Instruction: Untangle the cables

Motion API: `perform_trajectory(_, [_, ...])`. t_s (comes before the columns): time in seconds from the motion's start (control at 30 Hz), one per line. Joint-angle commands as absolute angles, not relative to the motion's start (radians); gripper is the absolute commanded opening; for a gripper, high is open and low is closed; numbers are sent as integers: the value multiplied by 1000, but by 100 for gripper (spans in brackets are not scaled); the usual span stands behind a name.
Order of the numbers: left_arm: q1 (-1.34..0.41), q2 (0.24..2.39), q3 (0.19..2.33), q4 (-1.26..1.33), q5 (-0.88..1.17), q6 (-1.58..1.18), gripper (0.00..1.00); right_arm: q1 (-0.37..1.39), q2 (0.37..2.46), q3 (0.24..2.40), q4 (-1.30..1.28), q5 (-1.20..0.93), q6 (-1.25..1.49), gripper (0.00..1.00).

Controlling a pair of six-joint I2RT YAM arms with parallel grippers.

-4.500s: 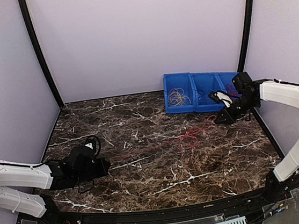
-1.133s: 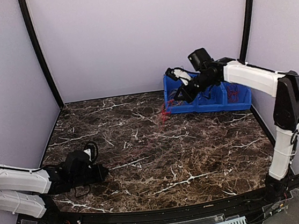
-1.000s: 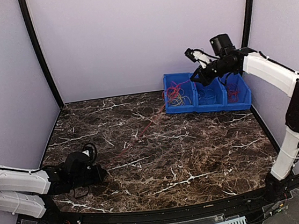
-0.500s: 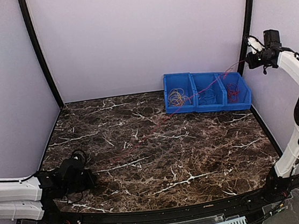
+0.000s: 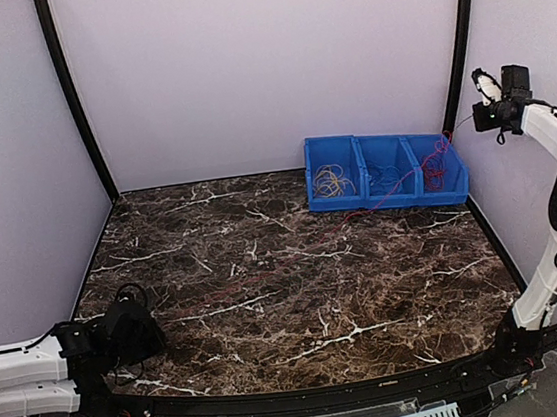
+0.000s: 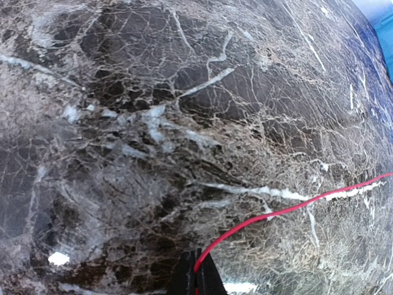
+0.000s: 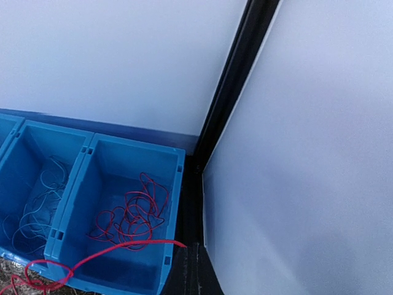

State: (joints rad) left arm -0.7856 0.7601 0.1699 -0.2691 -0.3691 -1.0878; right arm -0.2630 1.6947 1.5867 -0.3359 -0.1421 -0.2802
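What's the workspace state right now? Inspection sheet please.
Surface: dark marble table.
Job's things: one red cable stretched from near left, over the blue bin, up to far right. Yellow cables, blue cables and red bundle each in own compartment.
Clutter: nothing seen.
Grippers: left gripper shut on red cable, low; right gripper shut on its other end, raised.
Cables: black arm wiring loops at left wrist.
Surroundings: lilac walls, black posts.
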Motion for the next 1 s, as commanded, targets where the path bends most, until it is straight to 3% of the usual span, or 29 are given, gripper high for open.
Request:
perform_trajectory(0.0, [-785,697,172,-387,-416,-1150,0,-279,1734,1551,-209,-60,-243,0])
perform_trajectory(0.2, [-785,545,373,-568,-461,-1077,0,-279,1779,1527,-189,-83,-253,0])
perform_trajectory(0.43, [-785,546,963,-968,-703,-908,0,-277,1817,1443,-159,-124,-244,0])
perform_trajectory(0.57, [-785,552,1176,-1174,-823,-881,0,-278,1820,1413,-139,-125,-244,0])
perform_trajectory(0.87, [-785,522,1225,-1254,-921,-910,0,-278,1822,1409,-152,-137,-250,0])
perform_trajectory(0.97, [-785,508,1193,-1167,-867,-851,0,-276,1801,1401,-180,-247,-263,0])
